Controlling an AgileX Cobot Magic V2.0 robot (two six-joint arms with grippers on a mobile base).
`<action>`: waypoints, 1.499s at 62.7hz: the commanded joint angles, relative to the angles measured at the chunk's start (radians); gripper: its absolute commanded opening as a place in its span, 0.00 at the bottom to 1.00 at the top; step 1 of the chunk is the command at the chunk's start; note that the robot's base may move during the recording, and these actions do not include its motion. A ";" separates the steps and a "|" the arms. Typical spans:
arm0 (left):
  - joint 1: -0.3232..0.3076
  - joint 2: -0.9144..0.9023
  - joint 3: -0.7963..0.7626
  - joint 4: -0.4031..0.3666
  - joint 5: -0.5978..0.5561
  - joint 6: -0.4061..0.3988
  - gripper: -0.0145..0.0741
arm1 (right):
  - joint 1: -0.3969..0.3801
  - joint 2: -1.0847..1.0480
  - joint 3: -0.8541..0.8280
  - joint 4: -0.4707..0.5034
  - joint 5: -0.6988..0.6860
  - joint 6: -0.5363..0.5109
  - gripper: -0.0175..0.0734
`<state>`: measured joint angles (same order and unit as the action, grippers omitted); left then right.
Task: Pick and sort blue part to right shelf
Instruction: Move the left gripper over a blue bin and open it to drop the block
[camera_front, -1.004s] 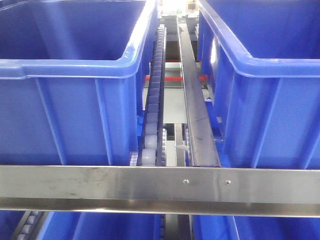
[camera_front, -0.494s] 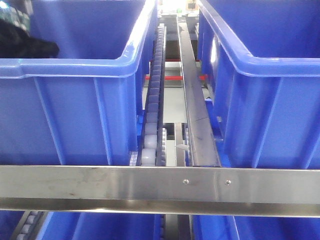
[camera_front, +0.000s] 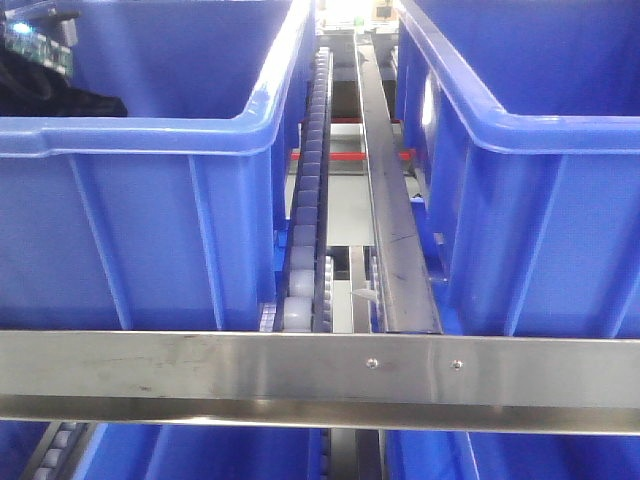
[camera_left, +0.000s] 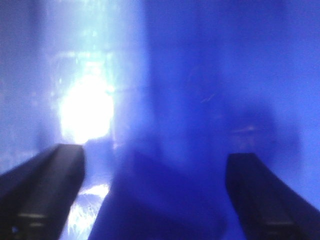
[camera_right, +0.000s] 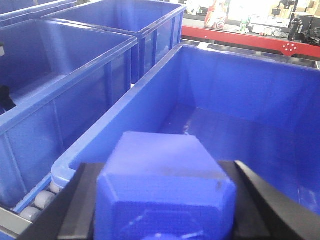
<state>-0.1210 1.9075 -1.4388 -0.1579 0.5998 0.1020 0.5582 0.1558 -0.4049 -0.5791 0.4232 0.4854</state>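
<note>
The small solid-blue plastic part sits clamped between the black fingers of the right tool, over the near rim of a large open blue plastic bin on the stainless-steel right shelf. Left of that bin, the left tool hangs inside another blue bin, fingers spread wide apart and gripping nothing I can make out, as the view there is blurred.
</note>
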 joint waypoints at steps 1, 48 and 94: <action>-0.003 -0.089 -0.054 -0.015 0.010 0.000 0.89 | -0.001 0.012 -0.030 -0.033 -0.084 -0.011 0.57; -0.003 -0.897 0.427 0.007 -0.127 0.020 0.35 | -0.001 0.239 -0.273 -0.029 0.130 0.007 0.57; -0.026 -1.222 0.693 0.007 -0.223 0.025 0.30 | -0.351 1.044 -0.831 0.411 0.392 -0.186 0.57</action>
<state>-0.1277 0.6996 -0.7181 -0.1434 0.4699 0.1272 0.3086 1.1563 -1.1660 -0.2722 0.8635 0.4417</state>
